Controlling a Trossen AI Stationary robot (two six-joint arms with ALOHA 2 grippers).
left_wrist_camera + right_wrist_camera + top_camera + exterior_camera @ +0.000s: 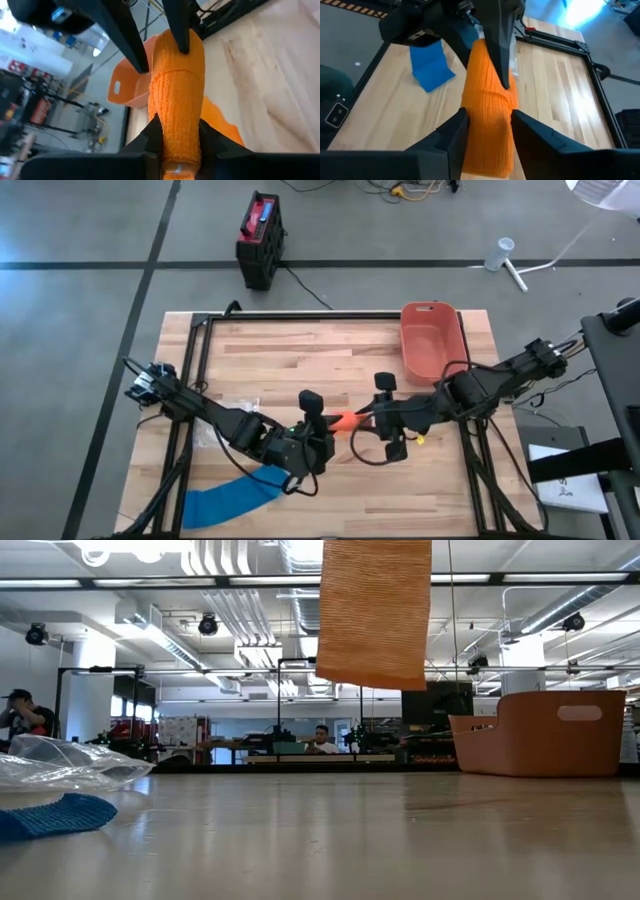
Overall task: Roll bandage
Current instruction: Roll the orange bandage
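An orange bandage (345, 422) is held in the air over the middle of the table, partly rolled; its loose tail (375, 610) hangs down clear of the tabletop. My left gripper (177, 137) comes from the left and is shut on the roll's near end. My right gripper (487, 125) comes from the right. Its fingers stand on either side of the roll's other end, a little apart, and I cannot tell whether they touch it. My left gripper pinches the rolled bandage's end (176, 125) between its two fingers, coming nearly level from the table's left side. The roll runs on along the fingers toward the right gripper. It is lifted clear of the table, and the loose tail (220, 122) hangs below it.
An orange bin (430, 340) stands at the far right of the table. A blue bandage (230, 502) lies at the near left edge, with a clear plastic wrapper (235, 410) beyond it. Bare wood shows under the arms and at the near right.
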